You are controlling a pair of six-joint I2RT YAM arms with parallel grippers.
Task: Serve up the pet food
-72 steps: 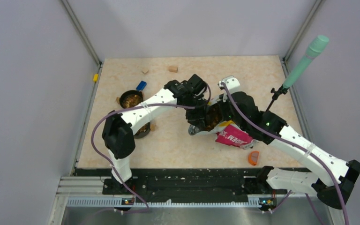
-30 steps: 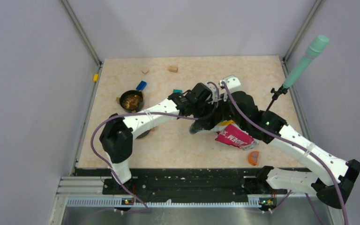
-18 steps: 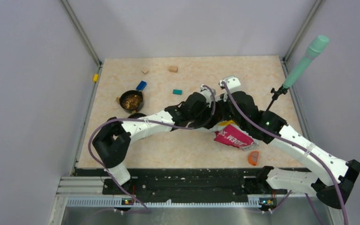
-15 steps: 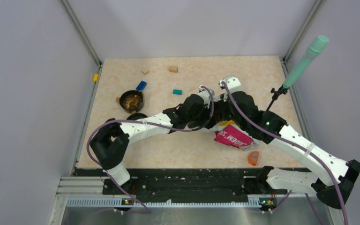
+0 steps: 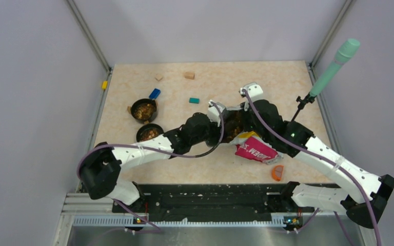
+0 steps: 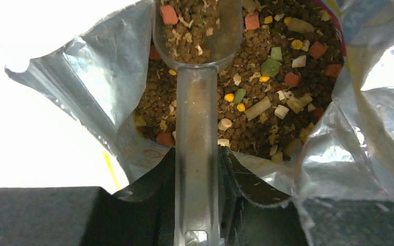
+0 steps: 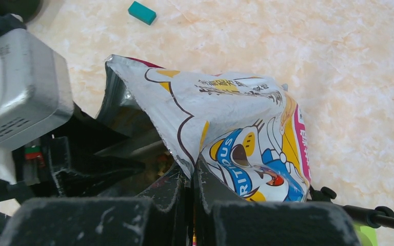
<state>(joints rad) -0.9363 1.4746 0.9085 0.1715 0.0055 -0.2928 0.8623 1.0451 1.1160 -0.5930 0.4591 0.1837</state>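
Observation:
The pet food [image 6: 267, 102] is brown kibble with coloured bits inside the open foil bag [image 6: 82, 77]. My left gripper [image 6: 197, 164] is shut on the handle of a clear plastic scoop [image 6: 197, 118]. The scoop's bowl lies in the bag, filled with kibble. My right gripper [image 7: 192, 174] is shut on the rim of the cartoon-cat bag [image 7: 236, 128] and holds its mouth open. In the top view the bag [image 5: 254, 148] lies mid-table, with both grippers at its mouth. Two black bowls [image 5: 144, 110] [image 5: 149, 132] at the left hold kibble.
A teal block [image 5: 194, 100], a blue block [image 5: 155, 93] and tan wooden blocks [image 5: 189, 75] lie toward the back. An orange piece [image 5: 277, 172] lies near the front right. A green-handled tool on a stand [image 5: 333, 66] rises at the right edge.
My left arm has swung round, turning the scoop in the bag's mouth. This uncovered the nearer black bowl. My right gripper has kept its hold on the bag.

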